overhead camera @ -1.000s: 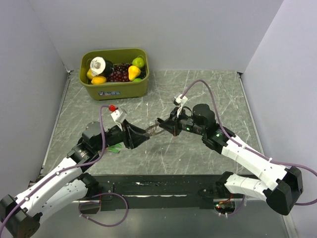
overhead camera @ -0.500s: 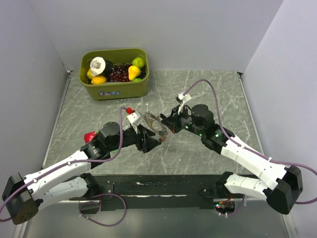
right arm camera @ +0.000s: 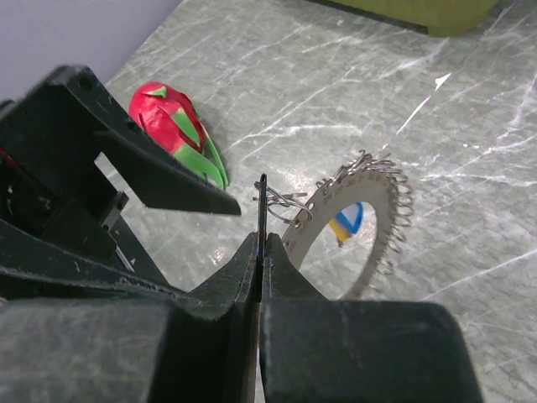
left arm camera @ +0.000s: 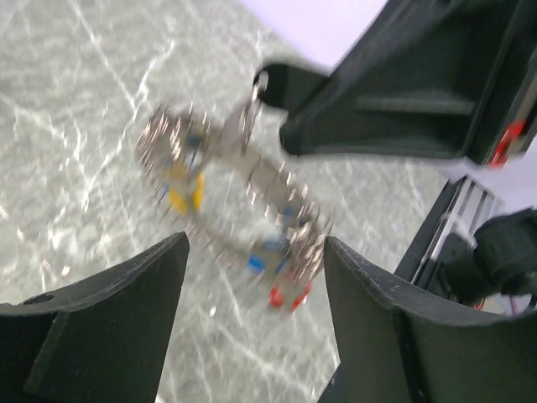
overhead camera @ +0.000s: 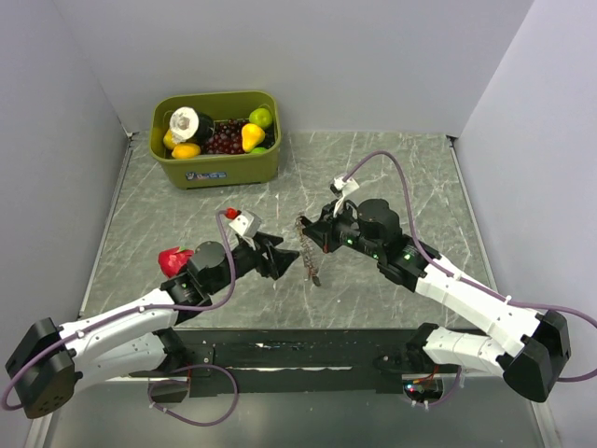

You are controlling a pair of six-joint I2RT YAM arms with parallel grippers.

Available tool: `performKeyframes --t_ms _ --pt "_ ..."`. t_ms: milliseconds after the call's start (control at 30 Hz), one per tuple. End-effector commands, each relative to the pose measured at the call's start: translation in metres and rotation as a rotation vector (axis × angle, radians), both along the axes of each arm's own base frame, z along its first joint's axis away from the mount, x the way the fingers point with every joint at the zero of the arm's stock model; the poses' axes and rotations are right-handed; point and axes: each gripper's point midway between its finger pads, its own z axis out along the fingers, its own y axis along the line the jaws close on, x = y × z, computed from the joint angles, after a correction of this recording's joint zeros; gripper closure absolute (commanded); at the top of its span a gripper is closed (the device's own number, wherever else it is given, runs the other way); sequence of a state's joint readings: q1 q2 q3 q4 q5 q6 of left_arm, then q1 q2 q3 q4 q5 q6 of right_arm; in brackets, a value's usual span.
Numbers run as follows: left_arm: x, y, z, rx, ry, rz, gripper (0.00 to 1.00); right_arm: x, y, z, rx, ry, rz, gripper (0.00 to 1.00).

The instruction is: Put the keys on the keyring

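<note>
Above the table (overhead camera: 401, 168), the right gripper (right arm camera: 261, 243) clamps the keyring (right arm camera: 382, 220); the left gripper (overhead camera: 283, 254) gapes wide.

Bright metal against matt plastic and veined stone.
The keyring (right arm camera: 315, 210) is a flat grey metal band, shiny, with a rough coiled edge; the keys (left arm camera: 186, 189) have smooth yellow, blue and red plastic heads. The left gripper (left arm camera: 256, 248) has matt black plastic fingers (left arm camera: 109, 319). The table (overhead camera: 392, 168) looks like polished grey marble.

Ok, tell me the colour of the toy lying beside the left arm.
The toy is red with green patches; the right wrist view shows it best.
</note>
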State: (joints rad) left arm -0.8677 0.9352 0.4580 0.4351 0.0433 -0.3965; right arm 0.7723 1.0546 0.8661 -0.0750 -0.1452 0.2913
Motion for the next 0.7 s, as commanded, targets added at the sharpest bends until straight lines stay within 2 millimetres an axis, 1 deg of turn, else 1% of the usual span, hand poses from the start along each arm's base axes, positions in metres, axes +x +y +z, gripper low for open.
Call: performKeyframes --t_ms 0,33,100,133,267,300,400,433,467,500,533,567,667 --pt "0.004 -0.007 0.034 -0.105 -0.098 -0.005 0.28 0.004 0.006 0.054 0.091 -0.11 -0.015 1.0" --pt "0.004 -0.011 0.031 -0.098 -0.088 -0.017 0.26 0.004 0.007 0.055 0.09 -0.114 -0.015 1.0" --pt "0.007 -0.014 0.031 -0.091 -0.079 -0.02 0.25 0.003 0.008 0.055 0.086 -0.114 -0.011 1.0" --pt "0.008 -0.017 0.027 -0.084 -0.066 -0.02 0.23 0.003 0.007 0.055 0.086 -0.116 -0.012 1.0" --pt "0.012 -0.016 0.026 -0.093 -0.056 0.001 0.23 0.001 0.008 0.056 0.087 -0.123 -0.006 1.0" --pt "0.013 -0.016 0.03 -0.114 -0.071 0.002 0.23 0.001 0.008 0.056 0.085 -0.121 -0.006 1.0" --pt "0.013 -0.014 0.031 -0.136 -0.088 0.005 0.27 -0.001 0.008 0.057 0.086 -0.123 0.005 1.0" --pt "0.013 -0.013 0.038 -0.162 -0.112 0.011 0.28 -0.002 0.009 0.058 0.085 -0.124 0.01 1.0" --pt "0.012 -0.011 0.034 -0.161 -0.119 0.011 0.28 -0.003 0.009 0.057 0.083 -0.124 0.015 1.0" --pt "0.012 -0.009 0.035 -0.169 -0.131 0.016 0.28 -0.004 0.01 0.057 0.082 -0.123 0.018 1.0" --pt "0.012 -0.006 0.043 -0.193 -0.166 0.026 0.28 -0.004 0.01 0.058 0.082 -0.123 0.018 1.0" --pt "0.011 -0.005 0.038 -0.188 -0.174 0.025 0.27 -0.005 0.009 0.057 0.081 -0.124 0.02 1.0" --pt "0.007 -0.005 0.041 -0.186 -0.214 0.005 0.26 -0.006 0.009 0.059 0.084 -0.128 0.018 1.0"
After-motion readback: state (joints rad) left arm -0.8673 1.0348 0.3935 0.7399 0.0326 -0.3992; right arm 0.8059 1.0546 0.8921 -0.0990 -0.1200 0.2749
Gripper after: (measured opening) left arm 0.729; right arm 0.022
